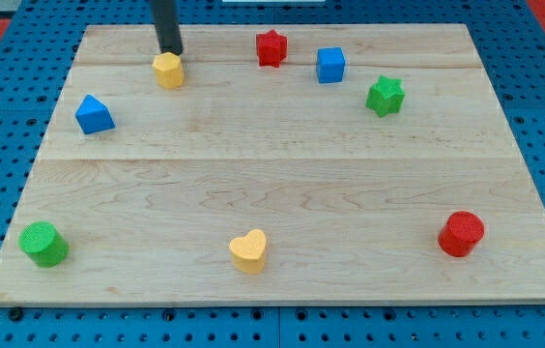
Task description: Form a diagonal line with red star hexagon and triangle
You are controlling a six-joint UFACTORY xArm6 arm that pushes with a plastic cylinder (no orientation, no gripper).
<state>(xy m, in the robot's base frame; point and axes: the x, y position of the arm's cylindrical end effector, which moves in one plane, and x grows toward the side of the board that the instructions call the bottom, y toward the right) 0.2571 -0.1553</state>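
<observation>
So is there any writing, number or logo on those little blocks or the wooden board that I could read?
None: no word, number, label or sign shows anywhere.
The wooden board is bare.
The blocks, such as the red star and yellow hexagon, are plain.
My tip is unmarked too.

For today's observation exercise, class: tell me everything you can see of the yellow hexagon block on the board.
The yellow hexagon is a small, solid-looking block with a flat six-sided top and short upright sides, matte like plastic. It sits flat on the wooden board near the view's top left. My tip stands just behind it, at its upper edge, seemingly touching. No other block touches it; the red star lies apart to its right.
</observation>
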